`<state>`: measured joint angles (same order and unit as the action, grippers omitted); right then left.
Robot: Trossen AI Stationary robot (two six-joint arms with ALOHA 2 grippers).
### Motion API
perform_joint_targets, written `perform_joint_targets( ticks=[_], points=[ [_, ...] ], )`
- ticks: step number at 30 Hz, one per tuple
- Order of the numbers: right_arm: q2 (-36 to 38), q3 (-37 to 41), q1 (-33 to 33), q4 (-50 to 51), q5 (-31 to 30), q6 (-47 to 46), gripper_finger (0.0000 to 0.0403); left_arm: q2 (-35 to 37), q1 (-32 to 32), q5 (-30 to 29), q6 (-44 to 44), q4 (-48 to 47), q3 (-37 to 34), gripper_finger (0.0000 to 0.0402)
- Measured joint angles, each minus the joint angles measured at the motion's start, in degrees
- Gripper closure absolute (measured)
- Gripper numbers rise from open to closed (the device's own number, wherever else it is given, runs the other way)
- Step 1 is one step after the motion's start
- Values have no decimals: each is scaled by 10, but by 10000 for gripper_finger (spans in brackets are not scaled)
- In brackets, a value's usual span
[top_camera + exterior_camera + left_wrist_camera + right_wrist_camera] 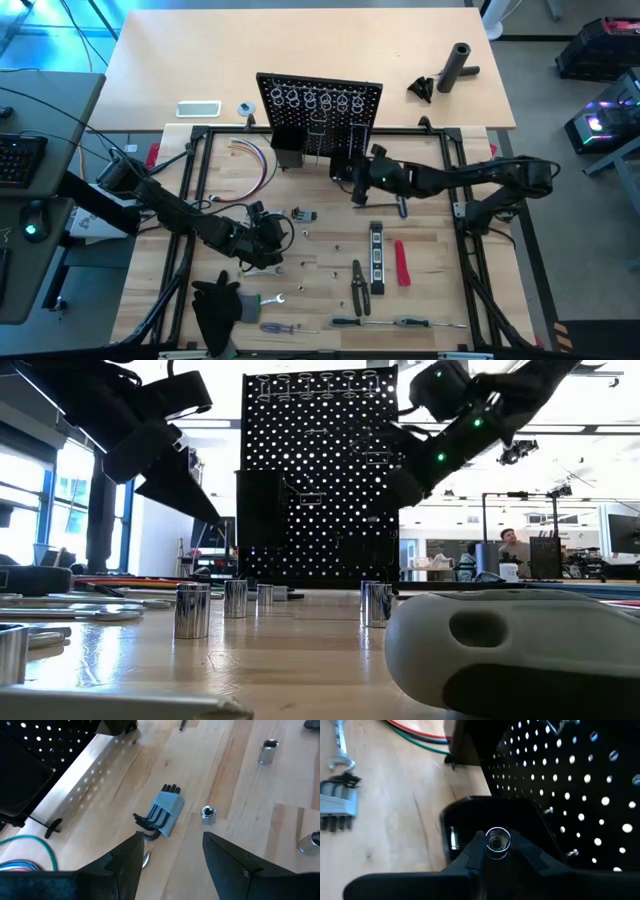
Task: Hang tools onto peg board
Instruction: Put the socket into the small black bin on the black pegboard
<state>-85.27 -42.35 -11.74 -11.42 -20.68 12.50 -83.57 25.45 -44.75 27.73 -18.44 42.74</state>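
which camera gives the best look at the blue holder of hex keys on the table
The left wrist view: the hex key set lies unobstructed ahead of the open left tool. The right wrist view catches it at the edge, the high view shows it tiny, and the low view hides it.

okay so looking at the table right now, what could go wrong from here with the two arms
1. The right gripper pinches a small silver socket only at its fingertips, above a black bin on the peg board; it could slip and miss the bin.
2. The left gripper hangs open over the blue hex key set; closing off-centre might push it into the loose socket beside it.
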Motion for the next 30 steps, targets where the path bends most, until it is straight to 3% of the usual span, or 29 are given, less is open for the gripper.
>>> perform_joint_targets(
  ticks=[6, 16, 30],
  points=[
    [-17, 0, -18, -3, 36, -25, 319, 0, 0, 0, 0, 6, 0, 204],
    [-18, 0, -9, -12, 22, -21, 247, -21, -28, 30, -46, 64, 0, 204],
    [-17, 0, 91, 14, -18, -24, 242, -141, -91, 131, -110, 194, 0, 204]
  ],
)
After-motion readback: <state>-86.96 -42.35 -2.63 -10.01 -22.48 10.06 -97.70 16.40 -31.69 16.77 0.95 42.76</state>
